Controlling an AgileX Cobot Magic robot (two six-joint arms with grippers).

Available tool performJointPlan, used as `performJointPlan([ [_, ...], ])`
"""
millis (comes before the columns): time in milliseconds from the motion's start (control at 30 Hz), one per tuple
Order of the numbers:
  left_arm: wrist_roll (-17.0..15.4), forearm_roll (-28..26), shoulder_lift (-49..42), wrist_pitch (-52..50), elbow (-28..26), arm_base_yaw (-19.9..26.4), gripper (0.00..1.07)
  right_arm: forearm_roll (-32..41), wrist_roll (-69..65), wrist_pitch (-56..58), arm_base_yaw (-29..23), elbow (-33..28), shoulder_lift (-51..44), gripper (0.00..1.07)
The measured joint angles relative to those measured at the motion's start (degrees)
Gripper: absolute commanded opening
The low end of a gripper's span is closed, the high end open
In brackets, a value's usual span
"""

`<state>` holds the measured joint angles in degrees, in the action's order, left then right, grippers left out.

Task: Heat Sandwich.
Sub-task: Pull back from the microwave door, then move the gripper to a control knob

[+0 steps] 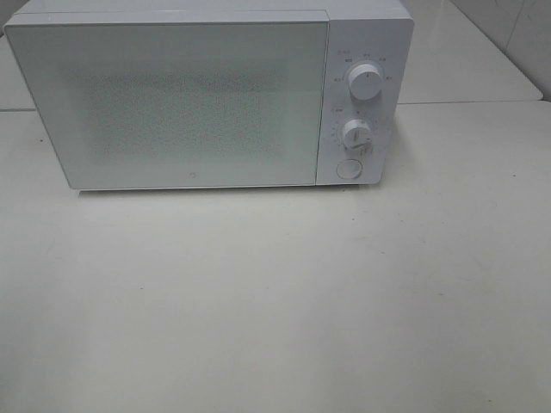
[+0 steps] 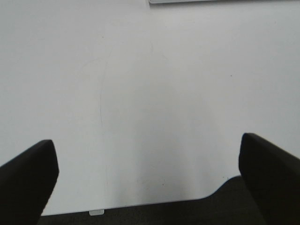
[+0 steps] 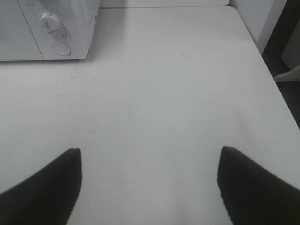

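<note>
White microwave (image 1: 189, 103) shut; my left pincer (image 2: 147, 154) and right pincer (image 3: 150, 159) gape empty. With the sandwich unseen, I risk heating nothing.

One microwave (image 1: 189, 99), two knobs (image 1: 365, 82) (image 1: 355, 133)

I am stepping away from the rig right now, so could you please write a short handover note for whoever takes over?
Left claw: open, empty, over the bare table.
Right claw: open, empty, over the table, facing the microwave on its control side.
Sandwich: not in any view. The microwave door is shut and shows nothing of the inside.
Done: cannot tell from these views.
Left: locate the sandwich, probably by opening the door first, then heat it if that has not been done.
</note>
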<state>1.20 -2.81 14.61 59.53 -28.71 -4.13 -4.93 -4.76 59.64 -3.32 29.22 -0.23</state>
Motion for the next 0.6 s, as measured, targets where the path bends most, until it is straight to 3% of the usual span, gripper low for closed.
performJointPlan([
  [433, 0.0, -0.63, -13.41, 0.06, 0.11, 0.0, 1.02, 0.0, 0.0, 0.0, 0.0, 0.0, 0.0, 0.76],
  [600, 0.0, -0.69, -14.73, 0.0, 0.11, 0.0, 1.02, 0.0, 0.0, 0.0, 0.0, 0.0, 0.0, 0.76],
])
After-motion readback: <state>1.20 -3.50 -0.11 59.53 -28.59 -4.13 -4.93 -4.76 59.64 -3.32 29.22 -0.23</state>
